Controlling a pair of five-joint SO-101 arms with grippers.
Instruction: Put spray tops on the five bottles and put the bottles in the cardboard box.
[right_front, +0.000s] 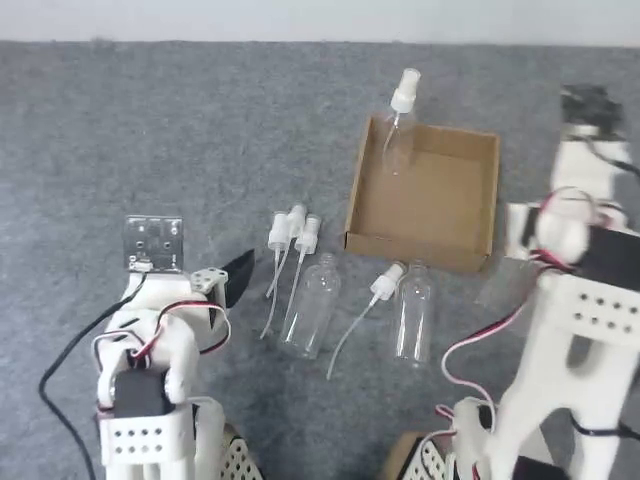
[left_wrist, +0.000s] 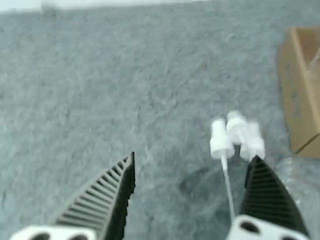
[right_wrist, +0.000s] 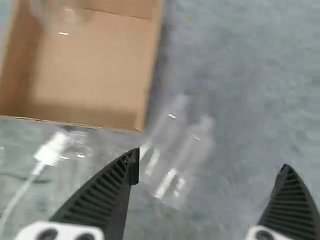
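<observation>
A cardboard box (right_front: 470, 160) lies at centre right, and a clear bottle with a white spray top (right_front: 399, 125) stands in its far left corner. Three loose spray tops (right_front: 293, 232) lie left of the box beside a capless bottle (right_front: 312, 305). Another spray top (right_front: 386, 283) and bottle (right_front: 413, 312) lie in front of the box. My left gripper (left_wrist: 193, 162) is open above the carpet, just short of the spray tops (left_wrist: 235, 135). My right gripper (right_wrist: 210, 161) hangs open over two capless bottles (right_wrist: 177, 147) lying beside the box (right_wrist: 85, 70).
Grey carpet (right_front: 150, 130) covers the table, with bare room at the far left. Both arm bases stand at the near edge, and red and black cables trail beside them. A box corner (left_wrist: 300, 85) lies beyond the left gripper's right finger.
</observation>
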